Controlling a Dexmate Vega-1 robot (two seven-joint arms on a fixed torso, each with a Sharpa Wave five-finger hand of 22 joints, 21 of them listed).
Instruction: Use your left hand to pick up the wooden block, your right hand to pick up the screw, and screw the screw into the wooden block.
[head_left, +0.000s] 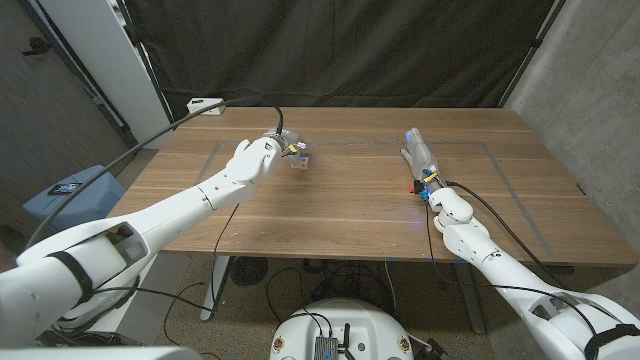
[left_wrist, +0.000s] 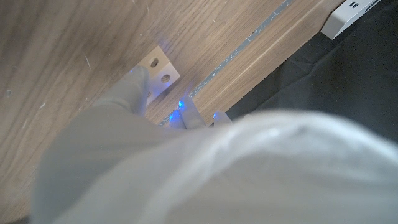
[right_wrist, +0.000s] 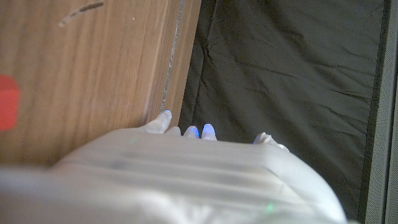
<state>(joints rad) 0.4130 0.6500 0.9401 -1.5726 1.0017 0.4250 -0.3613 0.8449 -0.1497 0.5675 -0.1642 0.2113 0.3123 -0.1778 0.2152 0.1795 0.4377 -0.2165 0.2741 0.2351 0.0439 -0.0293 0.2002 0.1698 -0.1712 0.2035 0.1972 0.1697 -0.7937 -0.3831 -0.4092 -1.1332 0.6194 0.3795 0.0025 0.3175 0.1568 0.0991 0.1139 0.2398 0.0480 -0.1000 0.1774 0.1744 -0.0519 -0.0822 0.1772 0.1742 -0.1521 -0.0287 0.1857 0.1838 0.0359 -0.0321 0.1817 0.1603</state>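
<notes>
The small pale wooden block (head_left: 298, 157) with round holes lies on the table at the back, left of centre. My left hand (head_left: 262, 152) reaches up to it from its left. In the left wrist view one finger (left_wrist: 138, 89) lies on the block (left_wrist: 160, 70), which sits flat on the wood; whether the hand grips it cannot be told. My right hand (head_left: 420, 160) is held above the table at the back right, fingers stretched out toward the far edge with nothing in them. Its fingertips (right_wrist: 207, 130) show against the black curtain.
A white power strip (head_left: 205, 103) lies at the table's far left corner. A grey tape line (head_left: 350, 146) runs across the back of the table. A red part is fixed to my right wrist. A black curtain hangs behind.
</notes>
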